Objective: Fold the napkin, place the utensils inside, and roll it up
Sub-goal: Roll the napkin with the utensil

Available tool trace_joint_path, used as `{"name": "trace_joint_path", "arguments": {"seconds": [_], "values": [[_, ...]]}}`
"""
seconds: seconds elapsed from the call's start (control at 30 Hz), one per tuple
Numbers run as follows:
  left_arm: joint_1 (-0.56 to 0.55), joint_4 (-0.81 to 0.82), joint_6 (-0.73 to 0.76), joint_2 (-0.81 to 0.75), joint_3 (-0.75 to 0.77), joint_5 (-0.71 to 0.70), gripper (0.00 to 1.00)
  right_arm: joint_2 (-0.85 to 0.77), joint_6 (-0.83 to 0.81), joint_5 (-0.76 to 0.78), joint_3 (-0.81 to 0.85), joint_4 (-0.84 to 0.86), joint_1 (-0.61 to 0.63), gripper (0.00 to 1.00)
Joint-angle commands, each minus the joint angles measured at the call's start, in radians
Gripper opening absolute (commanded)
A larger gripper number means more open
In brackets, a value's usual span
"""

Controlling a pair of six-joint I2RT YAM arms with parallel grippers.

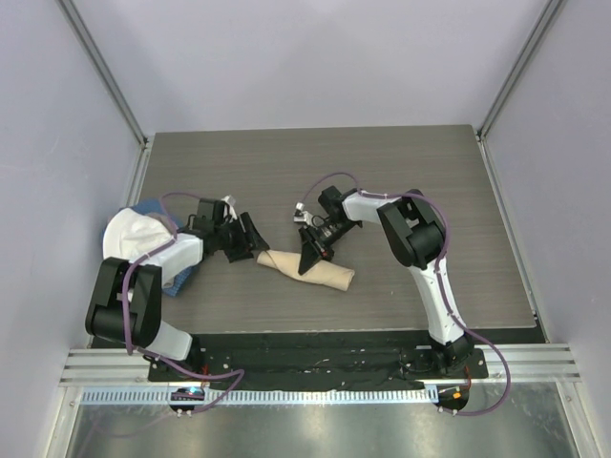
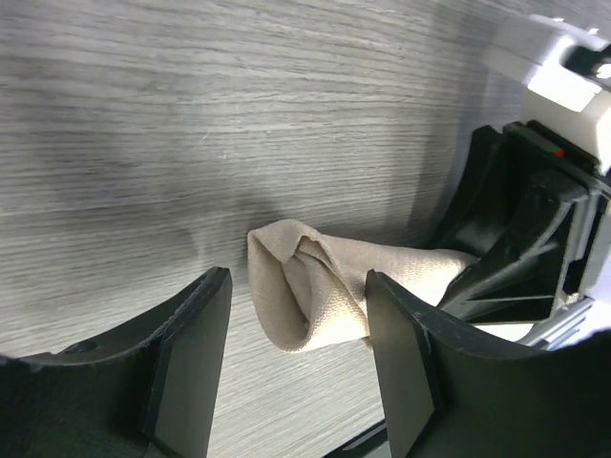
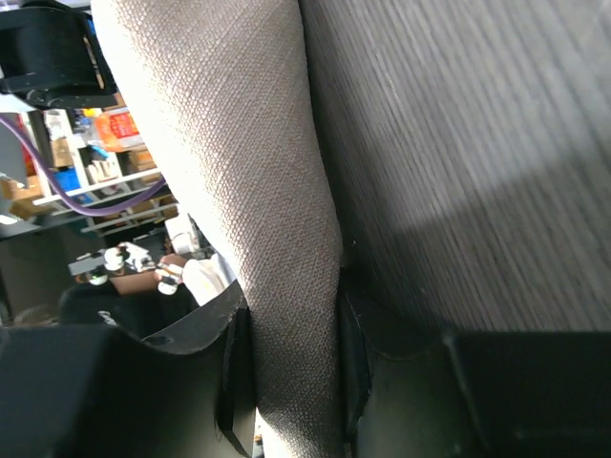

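napkin point(image 1: 334, 275) rolled | right claw point(image 1: 310, 261) clamps it, covering middle | left claw point(image 1: 255, 240) spread

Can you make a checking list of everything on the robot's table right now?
Surface: grey wood-grain table, no spills seen.
Job's things: napkin rolled up mid-table; utensils not visible.
Clutter: blue cloth and white cloth bunched at the left edge.
Tools: left tool open at the napkin's end; right tool shut on the napkin.
Cables: purple cables loop along both arms.
Surroundings: plain walls, metal frame; cluttered shelves beyond the table.
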Motion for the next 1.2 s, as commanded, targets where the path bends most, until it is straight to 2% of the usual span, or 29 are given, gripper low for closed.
{"name": "trace_joint_path", "arguments": {"seconds": [0.0, 0.2, 0.43, 0.5, 0.63, 0.7, 0.73, 0.93, 1.17], "values": [[0.001, 0.108, -0.021, -0.01, -0.014, 0.045, 0.61, 0.055, -0.005, 0.105, 0.003, -0.009, 0.0, 0.37], [-0.007, 0.165, -0.049, 0.006, -0.036, 0.065, 0.58, 0.061, 0.003, 0.124, 0.006, -0.01, 0.0, 0.36], [-0.01, 0.216, -0.063, 0.035, -0.051, 0.091, 0.44, 0.058, 0.017, 0.137, 0.006, -0.007, -0.005, 0.38], [-0.01, 0.235, -0.066, 0.039, -0.057, 0.098, 0.35, 0.045, 0.029, 0.147, 0.009, -0.006, -0.006, 0.4], [-0.01, 0.223, -0.067, 0.058, -0.05, 0.098, 0.08, -0.01, 0.047, 0.228, 0.016, 0.0, -0.006, 0.47], [-0.01, 0.202, -0.069, 0.073, -0.033, 0.092, 0.02, -0.068, 0.047, 0.292, 0.018, 0.011, -0.006, 0.49], [-0.009, 0.177, -0.066, 0.079, -0.027, 0.09, 0.0, -0.092, 0.047, 0.346, 0.016, 0.023, -0.006, 0.53], [-0.009, 0.091, -0.054, 0.122, 0.025, 0.093, 0.0, -0.283, 0.023, 0.482, -0.049, 0.147, 0.0, 0.76], [-0.002, -0.004, -0.029, 0.168, 0.093, 0.104, 0.0, -0.476, -0.078, 0.712, -0.219, 0.324, 0.092, 0.88]]}}
